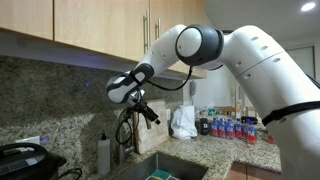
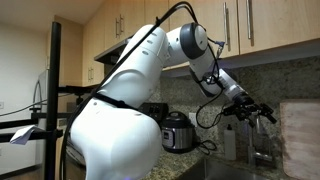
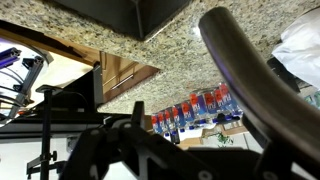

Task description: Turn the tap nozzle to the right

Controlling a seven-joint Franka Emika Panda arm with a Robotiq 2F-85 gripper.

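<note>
In an exterior view we find the tap nozzle point(image 1: 124, 128) left of centre, arching over the sink point(image 1: 172, 168), with the gripper point(image 1: 148, 111) just beside its top. The jaws are open. As we judge it, a push that lands off the arch could slip past, or swing toward the soap bottle point(image 1: 104, 154) at lower left. Only the wrist view brings the tap nozzle close: a dark blurred bar at upper right, probably beside the jaws. Only the exterior views show the arm's reach.
</note>
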